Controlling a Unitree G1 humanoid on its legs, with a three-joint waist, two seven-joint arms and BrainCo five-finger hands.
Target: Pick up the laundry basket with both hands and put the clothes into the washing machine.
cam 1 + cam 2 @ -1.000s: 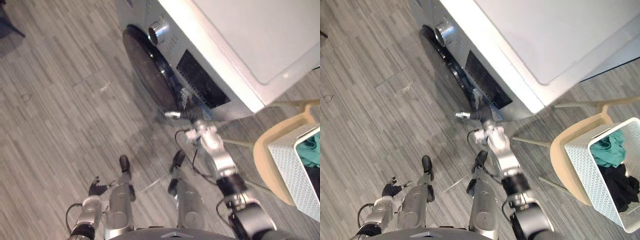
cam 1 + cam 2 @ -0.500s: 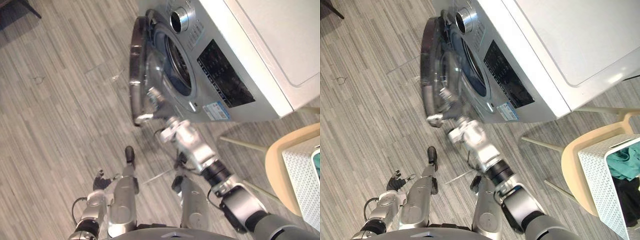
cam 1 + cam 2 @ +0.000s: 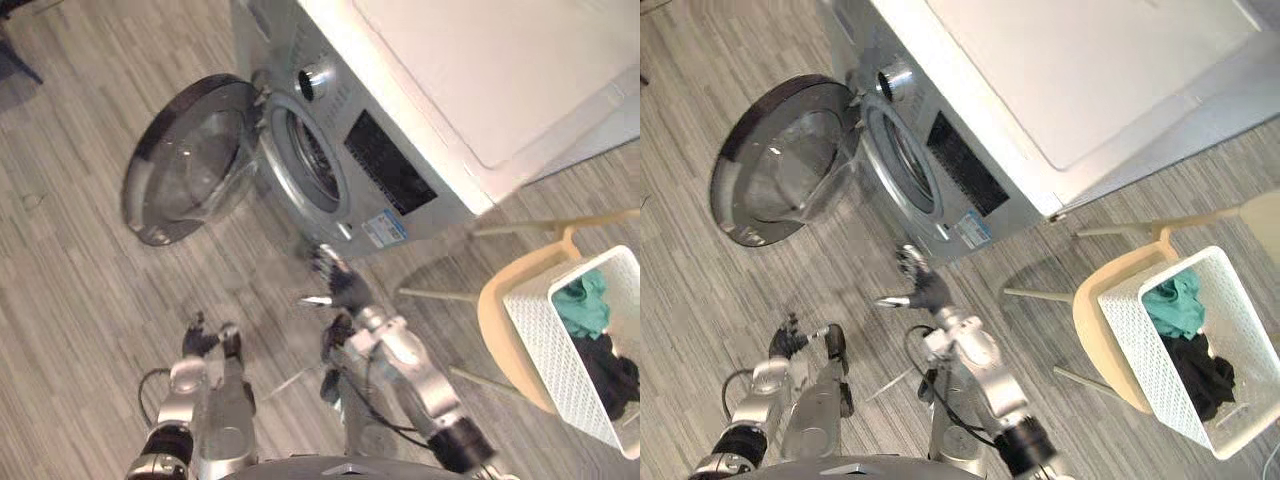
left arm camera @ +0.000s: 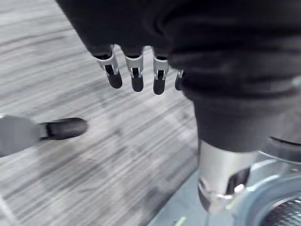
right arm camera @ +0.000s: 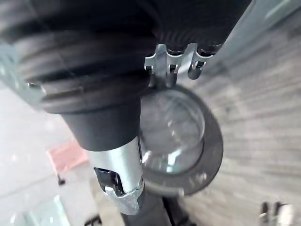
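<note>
Here, laundry basket [image 3: 1140, 350] with clothes [image 3: 1177, 303] rests on chair [image 3: 1085, 328] at 3 o'clock; washing machine [image 3: 1040, 60] at 12, door [image 3: 780, 165] open — left robot hand [image 3: 790, 338], right robot hand [image 3: 917, 288] slack-fingered, empty.

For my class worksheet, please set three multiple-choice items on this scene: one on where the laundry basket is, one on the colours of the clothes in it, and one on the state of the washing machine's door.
1. Where is the laundry basket?
A on the floor
B on the beige chair
C on a shelf

2. What colours are the clothes in it?
A red and white
B yellow and blue
C teal and black

3. How is the washing machine door?
A shut
B swung wide open
C taken off

Answers:
1 B: the basket sits on the chair's seat, beside the machine.
2 C: a teal garment lies next to a black one.
3 B: the round door hangs out to the side on its hinge, leaving the drum opening uncovered.
</note>
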